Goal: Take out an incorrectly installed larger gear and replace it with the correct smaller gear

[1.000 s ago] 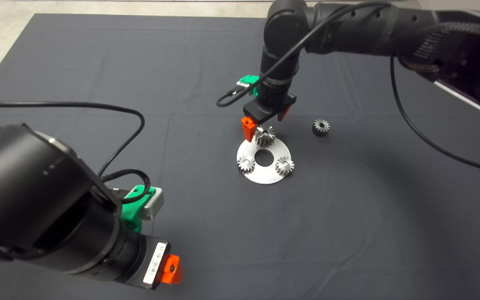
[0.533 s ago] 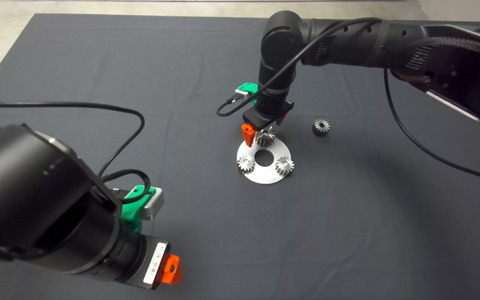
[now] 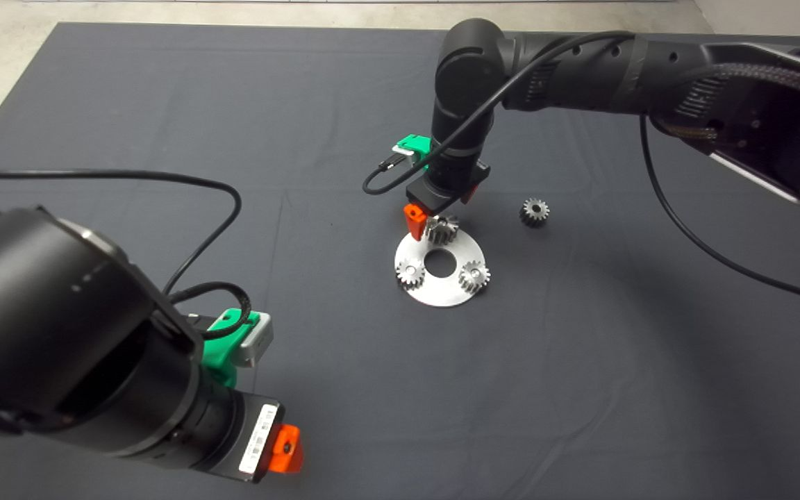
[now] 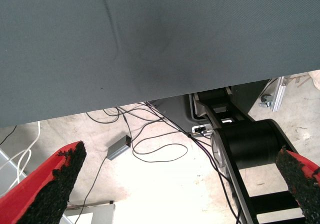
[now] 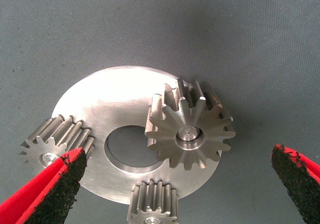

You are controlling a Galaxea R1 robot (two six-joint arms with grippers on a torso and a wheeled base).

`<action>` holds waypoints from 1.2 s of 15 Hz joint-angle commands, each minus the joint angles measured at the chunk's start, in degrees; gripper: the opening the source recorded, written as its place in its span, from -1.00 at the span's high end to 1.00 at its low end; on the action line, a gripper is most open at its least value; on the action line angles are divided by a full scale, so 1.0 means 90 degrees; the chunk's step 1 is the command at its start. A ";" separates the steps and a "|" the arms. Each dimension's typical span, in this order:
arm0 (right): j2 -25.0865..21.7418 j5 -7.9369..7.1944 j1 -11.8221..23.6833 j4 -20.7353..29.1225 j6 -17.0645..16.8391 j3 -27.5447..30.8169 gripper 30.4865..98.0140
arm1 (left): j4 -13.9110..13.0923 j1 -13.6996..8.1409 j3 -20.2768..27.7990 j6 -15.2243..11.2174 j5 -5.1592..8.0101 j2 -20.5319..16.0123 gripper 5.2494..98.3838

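The larger gear [image 3: 443,229], shiny with broad teeth, sits on a pin at the far edge of a round steel plate [image 3: 442,288]. My right gripper [image 3: 442,212] hangs right over it, open, one red finger [image 3: 412,221] beside it. In the right wrist view the larger gear [image 5: 190,131] lies between the two spread pads [image 5: 62,176], untouched, on the plate [image 5: 110,93]. The smaller gear [image 3: 534,212] lies loose on the mat, right of the plate. My left gripper [image 3: 283,450] is parked at the lower left, open and empty.
Two small fine-toothed gears [image 3: 410,272] [image 3: 473,276] sit on the plate's near side, around its centre hole [image 3: 439,261]. The left wrist view shows the mat edge [image 4: 150,96] and cables on the floor beyond it.
My right gripper has come down a little, closer around the larger gear. The gears, the plate and the left arm have not moved.
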 commanded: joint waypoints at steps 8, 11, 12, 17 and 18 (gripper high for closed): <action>0.0001 -0.0637 0.0037 -0.0246 -0.0105 -0.0276 -0.99 | -0.0094 -0.0113 0.0102 -0.0040 -0.0005 0.0018 -0.99; -0.0009 -0.0644 0.0018 -0.0246 -0.0105 -0.0286 -0.99 | -0.0094 -0.0113 0.0102 -0.0040 -0.0006 0.0018 -0.99; -0.0009 -0.0634 0.0008 -0.0246 -0.0105 -0.0286 -0.99 | -0.0094 -0.0113 0.0102 -0.0040 -0.0010 0.0018 -0.99; -0.0009 -0.0625 -0.0070 -0.0246 -0.0105 -0.0286 -0.99 | -0.0104 -0.0113 0.0102 -0.0040 -0.0015 0.0018 -0.99; -0.0009 -0.0625 -0.0080 -0.0246 -0.0105 -0.0286 -0.99 | -0.0104 -0.0116 0.0102 -0.0040 -0.0015 0.0018 -0.99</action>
